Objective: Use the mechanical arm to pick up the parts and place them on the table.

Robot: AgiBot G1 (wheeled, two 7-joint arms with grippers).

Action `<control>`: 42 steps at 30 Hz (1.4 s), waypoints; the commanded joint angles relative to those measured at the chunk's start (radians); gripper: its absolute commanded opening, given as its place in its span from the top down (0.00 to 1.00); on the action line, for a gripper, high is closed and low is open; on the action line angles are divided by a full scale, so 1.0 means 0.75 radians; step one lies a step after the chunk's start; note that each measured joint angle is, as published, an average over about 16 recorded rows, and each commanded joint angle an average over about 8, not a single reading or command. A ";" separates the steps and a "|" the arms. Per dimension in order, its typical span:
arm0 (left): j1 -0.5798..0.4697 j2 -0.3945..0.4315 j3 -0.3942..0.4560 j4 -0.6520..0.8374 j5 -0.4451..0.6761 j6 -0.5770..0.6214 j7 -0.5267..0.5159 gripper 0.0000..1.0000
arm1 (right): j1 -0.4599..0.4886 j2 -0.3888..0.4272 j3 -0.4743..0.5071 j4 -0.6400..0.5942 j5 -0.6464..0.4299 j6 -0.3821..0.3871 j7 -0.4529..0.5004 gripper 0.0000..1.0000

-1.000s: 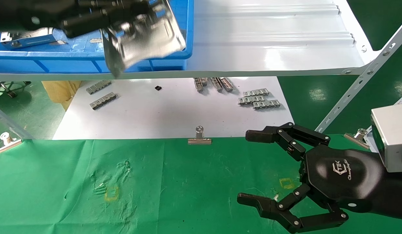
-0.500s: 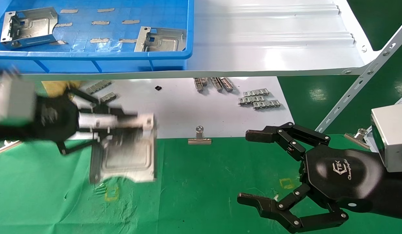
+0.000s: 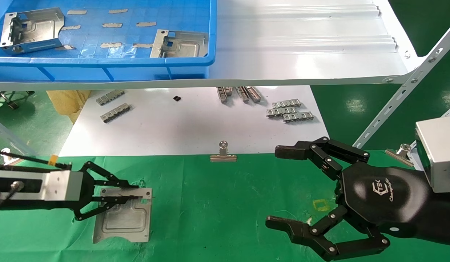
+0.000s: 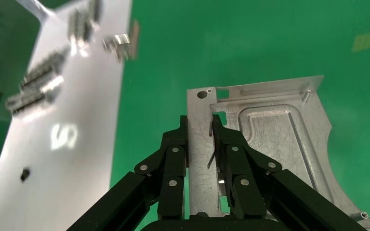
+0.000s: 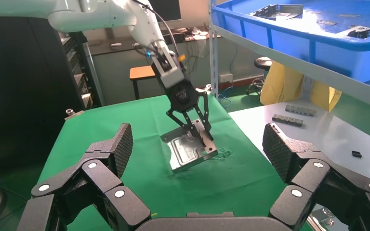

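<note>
My left gripper [image 3: 137, 198] is low over the green-cloth table [image 3: 225, 211] at the front left. It is shut on the folded edge of a silver part [image 3: 125, 218]. In the left wrist view the jaws [image 4: 200, 127] pinch that edge, and the embossed plate [image 4: 274, 139] lies beyond them. The right wrist view shows the part [image 5: 185, 151] tilted, with its low edge on the cloth. Two more parts [image 3: 32, 25] [image 3: 179, 43] lie in the blue tray [image 3: 101, 62]. My right gripper [image 3: 276, 187] is open and empty at the front right.
A white sheet [image 3: 181, 127] behind the cloth carries grey link strips [image 3: 290, 111] [image 3: 114, 112]. A steel binder clip [image 3: 223, 154] sits at its front edge. A white shelf [image 3: 301, 43] overhangs the sheet, and a slanted steel strut [image 3: 403, 91] stands at the right.
My left gripper brought the part down from the blue tray to the green cloth at the front left. My right arm has not moved.
</note>
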 commanded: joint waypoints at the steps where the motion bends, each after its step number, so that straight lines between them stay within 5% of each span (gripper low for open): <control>1: 0.003 0.014 0.012 0.055 0.016 -0.015 0.070 0.67 | 0.000 0.000 0.000 0.000 0.000 0.000 0.000 0.00; 5: 0.006 0.045 0.017 0.145 0.027 -0.030 0.148 0.18 | 0.000 0.000 0.000 0.000 0.000 0.000 0.000 0.00; 7: 0.004 0.060 0.018 0.183 0.030 -0.033 0.172 0.01 | 0.000 0.000 0.000 0.000 0.000 0.000 0.000 0.00; 16: -0.028 0.100 0.026 0.292 0.037 0.009 0.223 0.00 | 0.000 0.000 0.000 0.000 0.000 0.000 0.000 0.00; 26: -0.054 0.086 -0.003 0.339 -0.065 0.059 0.009 0.00 | 0.000 0.000 0.000 0.000 0.000 0.000 0.000 0.00; 42: 0.004 0.059 -0.057 0.236 -0.110 0.050 -0.084 0.00 | 0.000 0.000 0.000 0.000 0.000 0.000 0.000 0.00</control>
